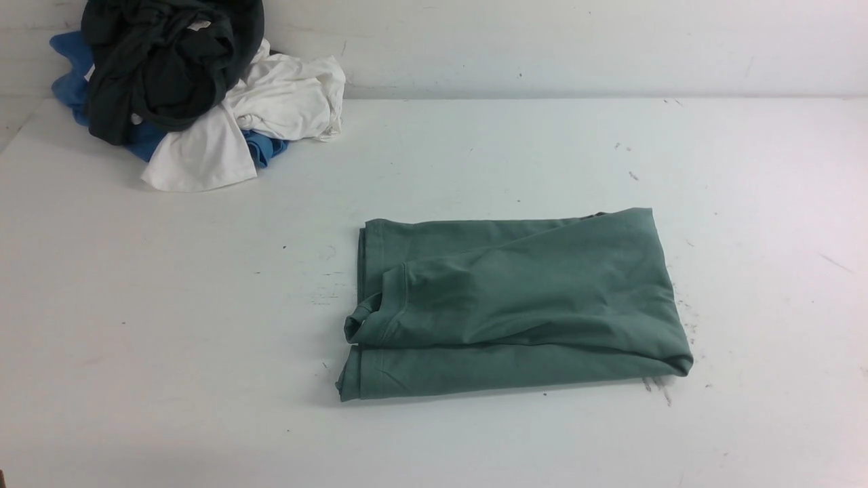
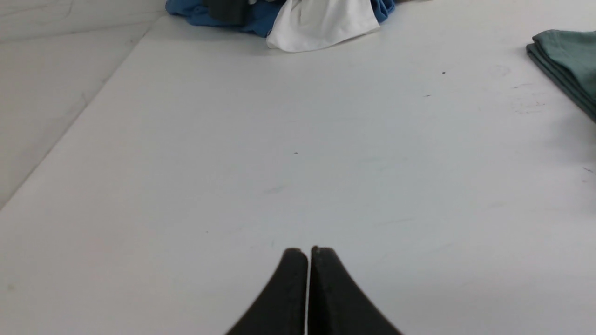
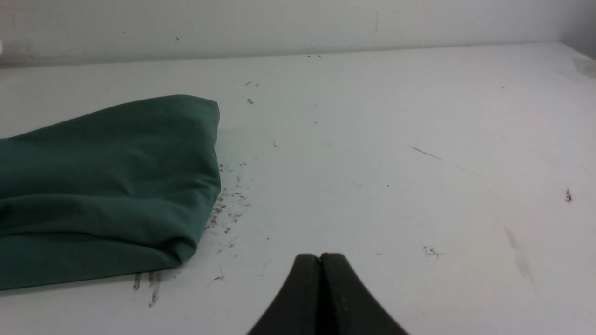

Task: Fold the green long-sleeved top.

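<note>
The green long-sleeved top (image 1: pixel 515 301) lies folded into a flat rectangle on the white table, a little right of centre in the front view. A stitched hem curls at its left edge. Its neck label and logo are hidden. A corner of it shows in the left wrist view (image 2: pixel 568 60) and its right end in the right wrist view (image 3: pixel 107 186). My left gripper (image 2: pixel 308 251) is shut and empty above bare table, well left of the top. My right gripper (image 3: pixel 320 257) is shut and empty, to the right of the top. Neither gripper shows in the front view.
A pile of other garments sits at the far left corner: a very dark one (image 1: pixel 169 61) on top, a white one (image 1: pixel 271 108) and a blue one (image 1: pixel 71 81). The pile also shows in the left wrist view (image 2: pixel 321 21). A wall (image 1: pixel 576 47) rises behind the table (image 1: pixel 169 339).
</note>
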Robot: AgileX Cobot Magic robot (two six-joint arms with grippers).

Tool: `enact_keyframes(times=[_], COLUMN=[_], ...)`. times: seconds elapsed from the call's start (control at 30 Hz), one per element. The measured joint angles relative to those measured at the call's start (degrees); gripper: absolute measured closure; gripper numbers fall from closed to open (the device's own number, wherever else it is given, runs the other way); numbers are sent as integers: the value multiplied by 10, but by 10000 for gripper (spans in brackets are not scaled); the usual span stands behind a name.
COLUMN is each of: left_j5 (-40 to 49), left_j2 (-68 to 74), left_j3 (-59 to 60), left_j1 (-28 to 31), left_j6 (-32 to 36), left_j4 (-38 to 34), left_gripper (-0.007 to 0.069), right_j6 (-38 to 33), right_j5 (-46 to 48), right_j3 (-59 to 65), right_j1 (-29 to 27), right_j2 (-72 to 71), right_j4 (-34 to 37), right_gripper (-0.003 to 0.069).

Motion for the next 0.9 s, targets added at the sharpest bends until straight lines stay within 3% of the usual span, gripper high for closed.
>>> enact_keyframes(times=[0.9], left_j5=[1], left_j2=[0], left_j3=[0], left_j1=[0], left_j6=[0], left_j4=[-17], left_gripper=[631], right_j6=[0], right_j5=[0], right_j3=[0], right_j1=[0], right_j2=[0], right_j4=[0], right_gripper=[674])
